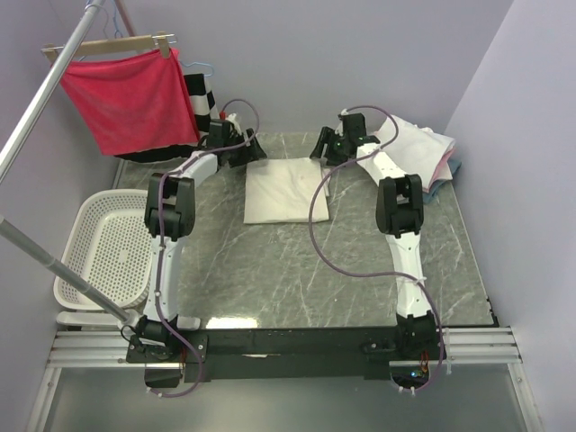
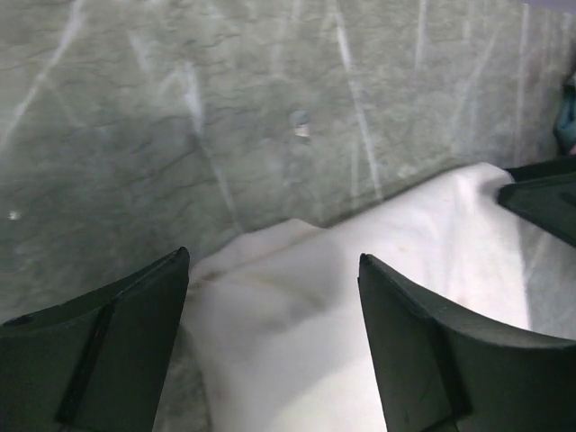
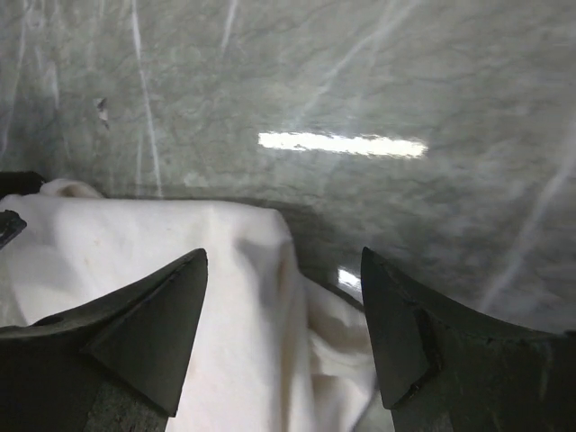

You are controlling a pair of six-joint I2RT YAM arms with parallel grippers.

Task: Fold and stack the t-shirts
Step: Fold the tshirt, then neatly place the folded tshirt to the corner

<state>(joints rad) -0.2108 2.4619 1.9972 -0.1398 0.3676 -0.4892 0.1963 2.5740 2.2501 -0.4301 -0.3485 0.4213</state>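
- T-shirts lie in two places. One cream folded t-shirt (image 1: 286,191) lies flat on the far middle of the table (image 1: 270,270). A loose pile of t-shirts (image 1: 423,148) sits at the far right corner, mostly white, with a pink and a blue edge showing underneath.
- The tabletop is grey-green stone-patterned, with pale veins and a bright streak of reflected light in the right wrist view.
- The left gripper (image 1: 252,151) hangs over the far left corner of the folded t-shirt. Its fingers are spread wide, with the white cloth lying between and below them and nothing pinched.
- The right gripper (image 1: 322,146) hangs over the far right corner of the same shirt. It is also spread wide and grips nothing, and the cloth's rumpled edge shows between its fingers.
- Whether either set of fingertips touches the cloth cannot be told.
- A white perforated laundry basket (image 1: 72,261) stands on the table at its left edge.
- Behind it, a red cloth (image 1: 135,99) hangs from a wooden hanger (image 1: 112,45), with a black-and-white striped garment (image 1: 200,99) just to its right.
- A metal rail (image 1: 45,99) slants across the upper left corner.
- Pale lilac walls (image 1: 297,63) close the table in at the back and on the right.
- Both arm bases are bolted to a black bar on an aluminium frame (image 1: 288,346) along the near edge.
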